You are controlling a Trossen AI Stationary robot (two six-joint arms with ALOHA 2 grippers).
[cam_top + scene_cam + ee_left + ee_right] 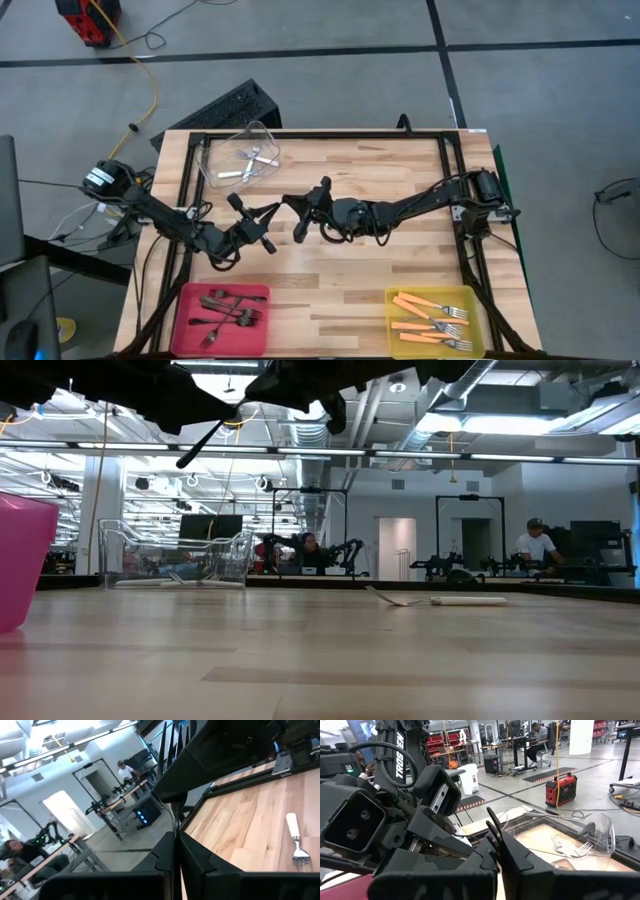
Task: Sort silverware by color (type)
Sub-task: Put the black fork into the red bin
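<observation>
Over table centre, left gripper (175, 839) and right gripper (496, 839) both clenched the black fork (169, 750) in mid-air. Left should release fully before right withdraws, then carry it to the pink bin (186, 301) at 7 o'clock.

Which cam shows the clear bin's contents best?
The high view: looking straight down into the clear bin, it shows the silver forks lying inside. The right wrist view shows the bin side-on with fork heads through its wall. The low view shows it far off, contents unclear. The left wrist view misses it.
</observation>
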